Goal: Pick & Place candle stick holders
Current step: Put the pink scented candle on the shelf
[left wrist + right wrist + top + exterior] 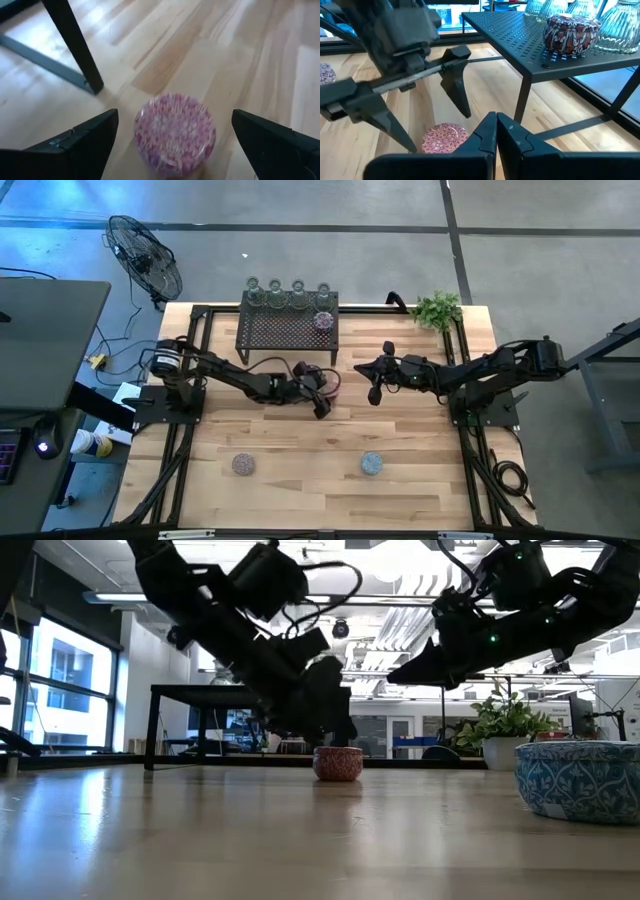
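Grasp step: left tool (pixel 172 145) wide open, straddling pink holder (pixel 175 132) on tabletop (pixel 300 450) w/o touching, just by rack (pixel 288 328). Next: close, lift to rack. Right tool (pixel 496 131) shut, empty, hovering nearby.

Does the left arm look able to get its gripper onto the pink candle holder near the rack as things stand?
Probably yes. The left gripper is open, its fingers either side of the pink candle holder with nothing between. The black mesh rack leg stands behind, clear of it; the right gripper waits off to the side, shut.
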Controlling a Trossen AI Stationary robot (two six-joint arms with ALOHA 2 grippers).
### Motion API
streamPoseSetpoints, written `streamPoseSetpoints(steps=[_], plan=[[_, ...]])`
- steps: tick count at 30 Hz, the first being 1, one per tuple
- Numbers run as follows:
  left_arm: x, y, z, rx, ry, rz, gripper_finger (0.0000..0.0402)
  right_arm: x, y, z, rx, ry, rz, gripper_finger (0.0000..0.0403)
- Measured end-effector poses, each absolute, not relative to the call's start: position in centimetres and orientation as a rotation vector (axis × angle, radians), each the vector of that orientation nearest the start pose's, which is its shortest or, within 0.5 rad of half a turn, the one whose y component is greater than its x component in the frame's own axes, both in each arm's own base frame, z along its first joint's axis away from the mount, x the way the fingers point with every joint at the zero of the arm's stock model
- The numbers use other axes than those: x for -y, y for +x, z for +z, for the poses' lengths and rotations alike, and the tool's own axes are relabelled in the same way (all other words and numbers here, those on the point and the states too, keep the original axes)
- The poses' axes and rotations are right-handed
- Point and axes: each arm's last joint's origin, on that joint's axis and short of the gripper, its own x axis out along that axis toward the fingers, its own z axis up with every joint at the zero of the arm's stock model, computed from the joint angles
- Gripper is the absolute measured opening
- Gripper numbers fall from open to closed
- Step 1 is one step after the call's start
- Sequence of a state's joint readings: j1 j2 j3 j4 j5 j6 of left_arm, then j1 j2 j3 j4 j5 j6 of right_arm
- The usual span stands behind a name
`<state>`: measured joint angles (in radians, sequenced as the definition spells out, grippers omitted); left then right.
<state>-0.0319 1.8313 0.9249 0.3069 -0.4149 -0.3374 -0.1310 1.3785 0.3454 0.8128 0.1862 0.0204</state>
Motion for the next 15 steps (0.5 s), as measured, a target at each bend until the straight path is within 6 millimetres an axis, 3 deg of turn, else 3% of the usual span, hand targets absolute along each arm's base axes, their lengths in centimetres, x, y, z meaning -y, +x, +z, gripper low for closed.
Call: streamPoseSetpoints(steps=[8, 15], plan=[[-0.7, 36.7, 13.4, -0.555, -0.206, 0.461, 0.0381, 3.7, 23.8, 16.2, -0.218, 0.014, -0.311, 0.0002], [-0.9, 36.9, 13.3, -0.548, -0.211, 0.409, 0.0381, 3.7, 23.8, 16.2, -0.217, 0.013, -0.315, 0.0002]])
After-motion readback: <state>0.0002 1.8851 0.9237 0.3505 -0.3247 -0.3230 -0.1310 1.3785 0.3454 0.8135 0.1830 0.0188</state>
